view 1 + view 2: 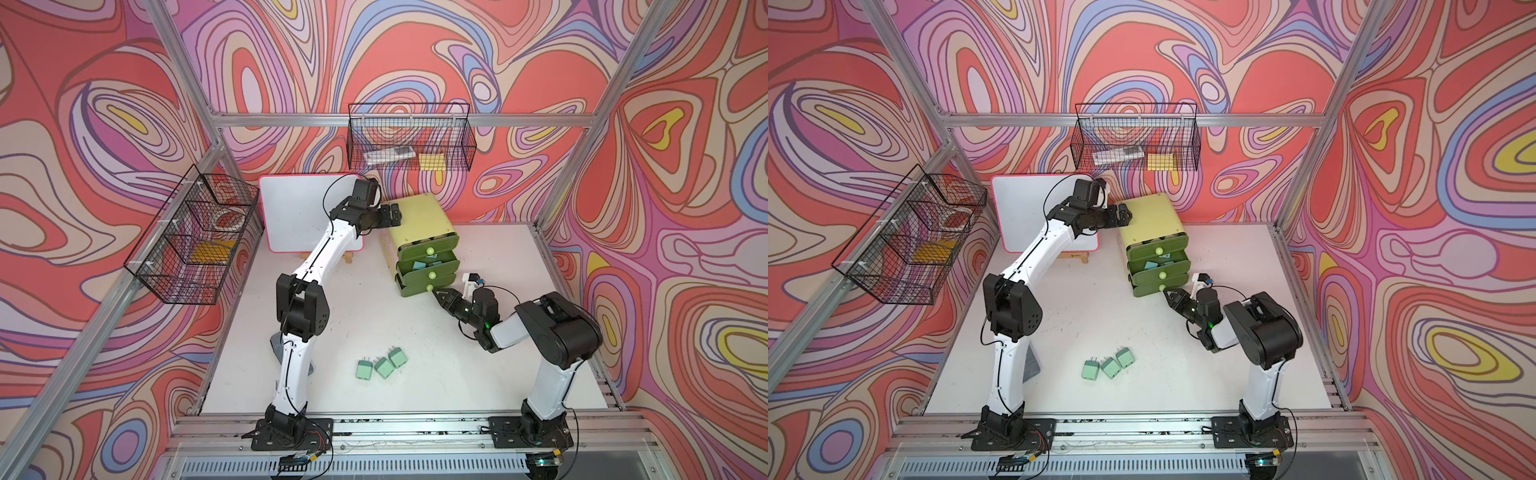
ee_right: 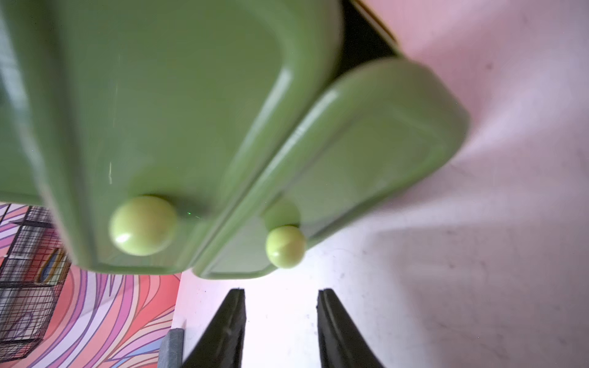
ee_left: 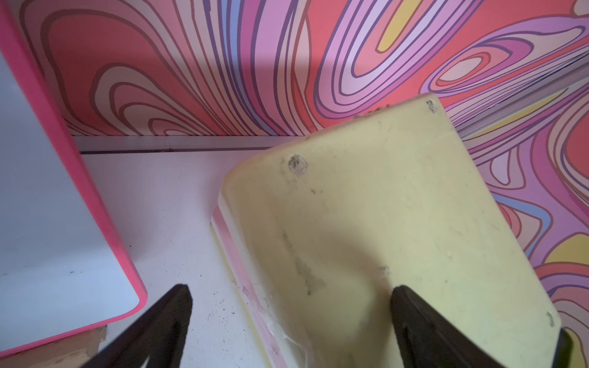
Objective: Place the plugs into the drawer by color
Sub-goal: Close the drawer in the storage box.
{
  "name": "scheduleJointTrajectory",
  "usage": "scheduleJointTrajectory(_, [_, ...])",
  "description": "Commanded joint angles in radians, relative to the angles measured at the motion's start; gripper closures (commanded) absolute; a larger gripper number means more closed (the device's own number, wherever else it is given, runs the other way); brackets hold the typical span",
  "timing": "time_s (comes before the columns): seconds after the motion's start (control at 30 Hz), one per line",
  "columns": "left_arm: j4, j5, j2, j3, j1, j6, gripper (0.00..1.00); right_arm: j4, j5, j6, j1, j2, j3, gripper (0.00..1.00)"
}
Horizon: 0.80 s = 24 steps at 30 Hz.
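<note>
The drawer (image 1: 417, 226) (image 1: 1152, 220) is a pale yellow-green chest at the back of the table with three green fronts. Its middle drawer is pulled out, with light blue plugs (image 1: 419, 264) (image 1: 1150, 264) inside. Three mint green plugs (image 1: 383, 367) (image 1: 1110, 367) lie together on the table near the front. My left gripper (image 1: 395, 216) (image 3: 290, 290) is open wide at the chest's top back-left edge, one finger over the chest top (image 3: 366, 207) and the other beside it. My right gripper (image 1: 438, 295) (image 2: 281, 294) is open just short of the bottom knob (image 2: 285, 246) (image 1: 429, 287), holding nothing.
A white board with a pink rim (image 1: 299, 216) (image 3: 47, 223) leans on a small wooden stand left of the chest. Black wire baskets hang on the back wall (image 1: 409, 141) and the left wall (image 1: 195, 237). A grey pad (image 1: 276, 345) lies behind the left arm.
</note>
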Motion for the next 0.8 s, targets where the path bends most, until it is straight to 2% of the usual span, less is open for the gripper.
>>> scheduleJointTrajectory(0.0, [-0.034,-0.008,0.013,-0.025,-0.004,0.023,0.04,-0.184,0.045,-0.15,0.014,-0.119,0.014,0.64])
scheduleJointTrajectory(0.17, [-0.031,-0.001,0.015,-0.025,-0.004,0.017,0.04,-0.327,0.087,-0.26,0.017,-0.183,0.097,0.71])
scheduleJointTrajectory(0.43, [-0.034,0.001,0.009,-0.026,-0.004,0.015,0.04,-0.471,0.108,-0.38,0.015,-0.122,0.274,0.84])
scheduleJointTrajectory(0.77, [-0.033,0.001,0.001,-0.035,-0.007,0.017,0.04,-0.459,0.125,-0.412,0.02,-0.061,0.344,0.86])
